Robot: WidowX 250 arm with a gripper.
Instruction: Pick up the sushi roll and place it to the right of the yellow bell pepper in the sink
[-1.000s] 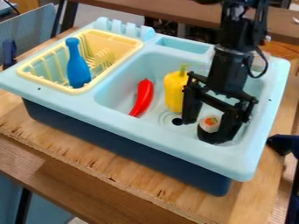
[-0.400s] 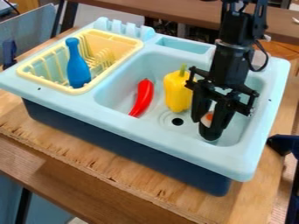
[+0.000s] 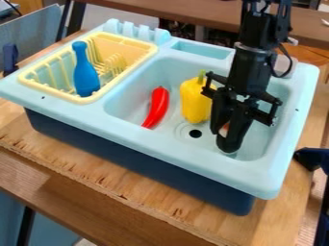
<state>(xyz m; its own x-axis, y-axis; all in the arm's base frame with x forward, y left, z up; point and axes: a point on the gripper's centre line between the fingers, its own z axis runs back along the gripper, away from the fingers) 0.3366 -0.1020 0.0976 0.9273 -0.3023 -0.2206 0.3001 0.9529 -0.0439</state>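
One claw [image 3: 225, 137], low in the right part of the sink basin, narrow, closed on one small pale piece [image 3: 223, 129] with a touch of orange. Count otherwise: one yellow pepper [image 3: 195, 101], one red chili [image 3: 156, 106], one blue bottle [image 3: 85, 74], one yellow drying rack [image 3: 128, 42], one drain hole [image 3: 195, 133]. Pepper is upright, just beside the claw on its left in view. Chili lies at a slant near the basin's left wall, apart from the pepper. Bottle stands upright in the rack, at its front end. Edges: light blue sink [image 3: 164, 151] sits on a wooden surface [image 3: 112, 190]; front rim is near the claw, with a strip of basin floor between. More room between claw and right basin wall. Gap between chili and pepper; drain sits in front of the pepper, left of the claw. Hard to make out: most of the piece is hidden between the fingers, so can't tell its full shape or whether it touches the basin floor. Arm [image 3: 254, 72] hides part of the back right basin and rim; its top is cut off. Dark blue object [image 3: 313, 158] is cut off at the right edge, can't identify.
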